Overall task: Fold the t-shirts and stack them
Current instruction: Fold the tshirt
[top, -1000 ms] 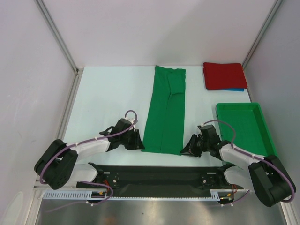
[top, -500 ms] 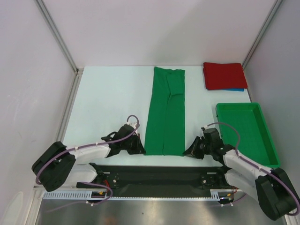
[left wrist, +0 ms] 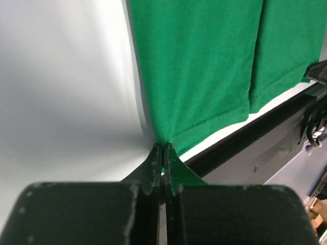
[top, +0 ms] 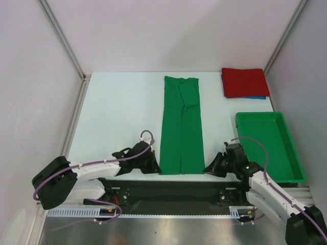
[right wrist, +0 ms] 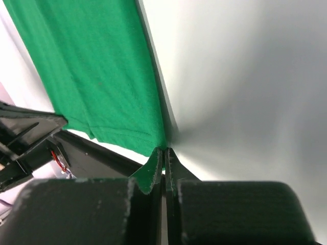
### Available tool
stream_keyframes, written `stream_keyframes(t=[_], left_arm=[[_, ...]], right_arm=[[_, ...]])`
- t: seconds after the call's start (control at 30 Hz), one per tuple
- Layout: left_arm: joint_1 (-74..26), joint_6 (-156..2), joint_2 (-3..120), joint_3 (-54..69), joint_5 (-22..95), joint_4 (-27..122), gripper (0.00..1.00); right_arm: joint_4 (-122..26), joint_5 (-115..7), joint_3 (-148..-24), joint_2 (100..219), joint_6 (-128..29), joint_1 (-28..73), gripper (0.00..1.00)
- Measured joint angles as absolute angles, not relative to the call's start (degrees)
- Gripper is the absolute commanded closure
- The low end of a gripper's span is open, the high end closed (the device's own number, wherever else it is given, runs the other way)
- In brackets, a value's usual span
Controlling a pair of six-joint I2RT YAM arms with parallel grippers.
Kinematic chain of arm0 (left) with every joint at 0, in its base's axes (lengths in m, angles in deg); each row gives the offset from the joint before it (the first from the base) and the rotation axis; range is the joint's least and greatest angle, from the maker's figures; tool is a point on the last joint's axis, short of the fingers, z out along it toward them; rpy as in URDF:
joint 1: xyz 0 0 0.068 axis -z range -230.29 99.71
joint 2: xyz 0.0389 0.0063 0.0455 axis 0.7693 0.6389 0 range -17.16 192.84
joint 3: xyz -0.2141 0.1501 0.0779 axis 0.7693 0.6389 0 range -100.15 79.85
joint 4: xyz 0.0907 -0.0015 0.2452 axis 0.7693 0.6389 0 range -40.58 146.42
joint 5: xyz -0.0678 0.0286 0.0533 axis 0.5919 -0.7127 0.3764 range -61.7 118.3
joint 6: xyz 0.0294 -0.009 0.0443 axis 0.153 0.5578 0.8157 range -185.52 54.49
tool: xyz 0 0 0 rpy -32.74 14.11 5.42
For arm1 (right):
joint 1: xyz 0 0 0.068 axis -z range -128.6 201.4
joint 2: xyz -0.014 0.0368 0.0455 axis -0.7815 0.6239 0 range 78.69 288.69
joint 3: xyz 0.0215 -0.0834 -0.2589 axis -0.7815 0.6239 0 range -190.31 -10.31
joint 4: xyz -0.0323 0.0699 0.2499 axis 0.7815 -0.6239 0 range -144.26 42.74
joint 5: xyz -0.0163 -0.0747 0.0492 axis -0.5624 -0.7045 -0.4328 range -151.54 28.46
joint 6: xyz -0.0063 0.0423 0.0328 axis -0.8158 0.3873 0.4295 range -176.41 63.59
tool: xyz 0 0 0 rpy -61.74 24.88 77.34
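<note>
A bright green t-shirt (top: 181, 125) lies folded into a long strip down the middle of the white table. My left gripper (top: 155, 167) is shut on its near left hem corner (left wrist: 163, 142). My right gripper (top: 208, 168) is shut on the near right hem corner (right wrist: 162, 146). Both pinch the fabric at the table's near edge. A folded red t-shirt (top: 244, 82) rests at the far right on top of a blue t-shirt (top: 255, 97), of which only a thin edge shows.
A rigid green bin (top: 268, 145) stands at the right, just beyond my right arm. The black mounting rail (top: 168, 191) runs along the near edge under both grippers. White walls and metal posts enclose the table.
Both grippers closed on the green t-shirt's near hem corners and drew back toward the near edge. The strip shifted nearer and straightened.
</note>
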State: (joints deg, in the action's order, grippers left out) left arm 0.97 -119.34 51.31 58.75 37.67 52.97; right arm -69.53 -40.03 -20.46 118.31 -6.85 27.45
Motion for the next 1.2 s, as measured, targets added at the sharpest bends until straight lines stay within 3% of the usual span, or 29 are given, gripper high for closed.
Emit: stream_keyframes(t=[0.13,0.3,0.77,1.2], left_arm=[[-0.32,-118.33,51.2,53.98,36.92,57.67,1.0],[-8.03,-115.51,53.67,44.5,37.1,58.59,1.0],[-21.76,-107.88,81.05,13.79,39.79,60.33,1.0],[-26.72,-106.35,93.91,0.96,42.39,62.89,1.0]], right_arm=[[-69.68,-38.45,-23.91,123.88,-9.45,32.52,1.0],[-64.7,-35.3,-34.36,139.94,-13.67,39.26,1.0],[-54.34,-29.99,-67.21,174.5,-19.2,43.37,1.0],[-53.74,-27.94,-77.53,186.87,-19.68,45.64,1.0]])
